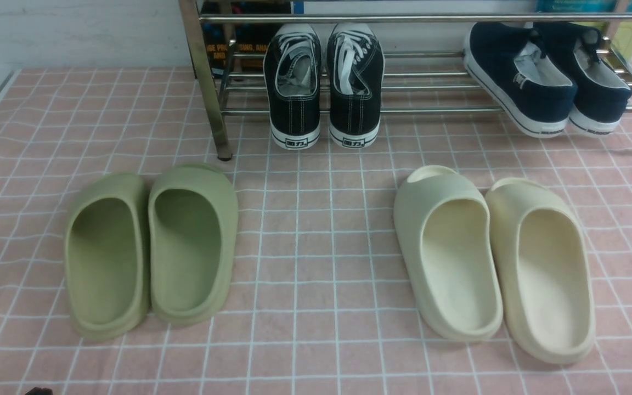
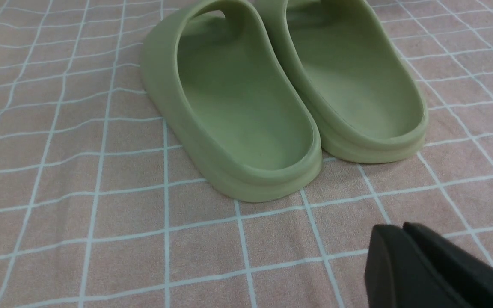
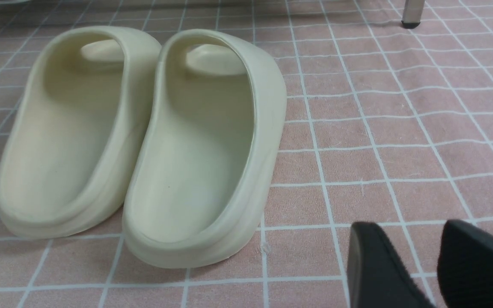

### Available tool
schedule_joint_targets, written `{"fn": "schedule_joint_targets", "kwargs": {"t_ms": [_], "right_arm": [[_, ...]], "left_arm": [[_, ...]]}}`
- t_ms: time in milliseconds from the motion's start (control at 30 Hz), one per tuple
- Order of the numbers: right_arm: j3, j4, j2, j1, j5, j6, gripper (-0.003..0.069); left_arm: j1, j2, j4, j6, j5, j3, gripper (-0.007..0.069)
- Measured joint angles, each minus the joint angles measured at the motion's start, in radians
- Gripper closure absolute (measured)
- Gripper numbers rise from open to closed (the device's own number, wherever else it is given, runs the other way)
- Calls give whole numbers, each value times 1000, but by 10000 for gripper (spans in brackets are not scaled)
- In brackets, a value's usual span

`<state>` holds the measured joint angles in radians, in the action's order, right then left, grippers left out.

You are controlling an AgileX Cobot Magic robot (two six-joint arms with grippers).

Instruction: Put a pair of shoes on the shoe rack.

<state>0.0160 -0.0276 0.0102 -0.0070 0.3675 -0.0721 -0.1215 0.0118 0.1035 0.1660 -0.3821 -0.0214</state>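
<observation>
Your left gripper (image 2: 400,231) has its fingers pressed together, holding nothing, near the green slides (image 2: 280,94); your right gripper (image 3: 417,239) is spread, empty, beside the cream slides (image 3: 144,141); the black sneakers (image 1: 322,82) rest side by side on the shoe rack (image 1: 431,109).

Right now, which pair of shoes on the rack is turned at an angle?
The navy slip-ons at the rack's right end are turned at an angle; the black sneakers stand level.

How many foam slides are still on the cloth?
4, none visibly hidden: green slides side by side on the robot's left, cream slides on its right, all before the shoe rack.
</observation>
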Motion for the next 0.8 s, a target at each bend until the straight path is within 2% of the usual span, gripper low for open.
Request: {"fn": "schedule_joint_targets", "kwargs": {"t_ms": [800], "right_arm": [[0,0,0,0,0,0,419]], "left_arm": [[0,0,2,0,-1,1,565]]}}
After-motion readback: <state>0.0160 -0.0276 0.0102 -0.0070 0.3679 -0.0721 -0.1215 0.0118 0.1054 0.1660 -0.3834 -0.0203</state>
